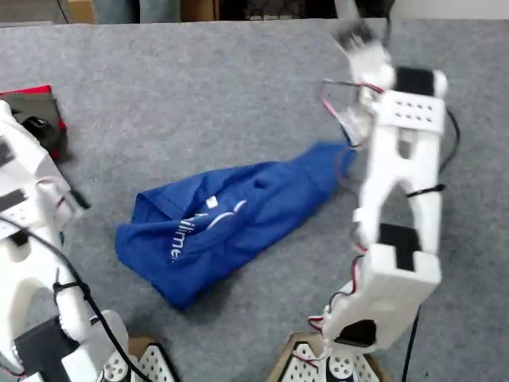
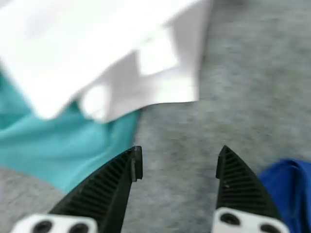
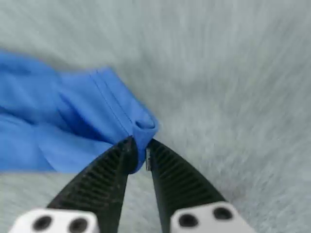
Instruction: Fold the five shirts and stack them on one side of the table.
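A crumpled blue shirt (image 1: 231,219) lies in the middle of the grey table. My right gripper (image 3: 138,145) is shut on a hemmed corner of the blue shirt (image 3: 73,111); in the high view that corner is drawn toward the right arm (image 1: 402,199) at the shirt's far right end. My left gripper (image 2: 180,160) is open over bare table. Just past its fingertips lie a white shirt (image 2: 112,53) and, partly under it, a teal shirt (image 2: 58,145). A bit of the blue shirt (image 2: 291,187) shows beside one finger.
The left arm (image 1: 32,239) stands at the table's near left. A red and black object (image 1: 36,115) sits at the left edge. Grey table surface (image 1: 199,87) stretches behind the blue shirt.
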